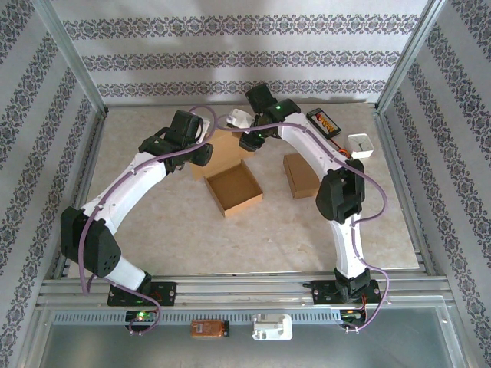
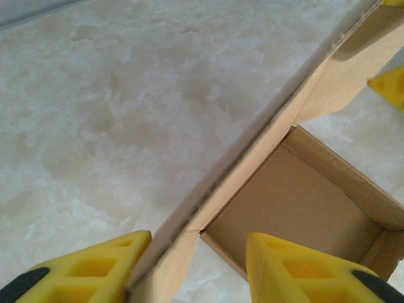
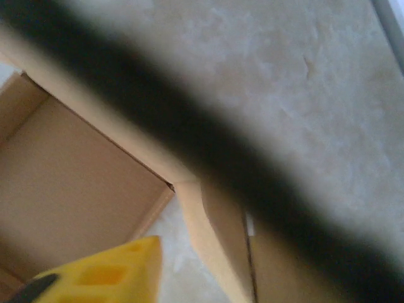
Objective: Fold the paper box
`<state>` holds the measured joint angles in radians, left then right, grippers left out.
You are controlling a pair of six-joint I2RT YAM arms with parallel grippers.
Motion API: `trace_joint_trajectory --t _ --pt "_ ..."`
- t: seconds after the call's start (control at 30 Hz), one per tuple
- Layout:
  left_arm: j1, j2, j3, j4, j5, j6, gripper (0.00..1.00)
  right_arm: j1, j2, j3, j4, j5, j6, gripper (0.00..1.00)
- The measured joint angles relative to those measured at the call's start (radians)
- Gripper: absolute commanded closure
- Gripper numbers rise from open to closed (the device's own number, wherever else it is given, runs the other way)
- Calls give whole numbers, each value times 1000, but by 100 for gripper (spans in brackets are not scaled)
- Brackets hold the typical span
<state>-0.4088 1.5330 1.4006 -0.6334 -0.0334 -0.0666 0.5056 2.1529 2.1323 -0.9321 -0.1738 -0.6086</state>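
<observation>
The paper box [image 1: 234, 189] is an open brown cardboard tray in the middle of the table, its lid flap [image 1: 221, 144] standing up behind it. My left gripper [image 1: 204, 153] is at the flap's left end. In the left wrist view its jaws [image 2: 197, 243] are open astride the flap's edge [image 2: 252, 148]. The cardboard touches the left finger [image 2: 95, 268] and stands apart from the right finger [image 2: 303, 271]. My right gripper [image 1: 247, 141] is at the flap's right end. One yellow finger [image 3: 104, 274] shows there, apart from the flap's side tab [image 3: 214, 240]; a dark blur hides the other.
A second, folded cardboard box [image 1: 301, 175] lies to the right of the tray. At the back right are a black and orange device [image 1: 324, 121] and a white object [image 1: 360, 144]. Metal frame rails [image 1: 406, 192] border the table.
</observation>
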Motion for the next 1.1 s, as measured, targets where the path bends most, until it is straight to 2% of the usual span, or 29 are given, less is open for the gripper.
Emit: trace_joint_trajectory --t 0.1,0.33,0.47,0.67,0.93,1.0,1.1 --pt "7 0 0 -19 -1 -1 55 -3 3 15 -11 -13 1 80" --pt "52 0 0 -76 -3 -5 51 -6 3 22 -38 -31 3 81" --pt "71 6 0 -100 8 -6 57 -6 3 23 -45 -43 3 85" --pt "81 28 1 -123 32 -9 58 -6 3 28 -49 -56 3 86" --pt "96 42 3 -123 56 -13 81 -6 3 31 -53 -56 11 84" --pt "97 47 5 -123 64 -19 91 -6 3 31 -51 -55 26 84" --pt "97 47 11 -122 78 -26 95 -5 3 31 -45 -53 64 84"
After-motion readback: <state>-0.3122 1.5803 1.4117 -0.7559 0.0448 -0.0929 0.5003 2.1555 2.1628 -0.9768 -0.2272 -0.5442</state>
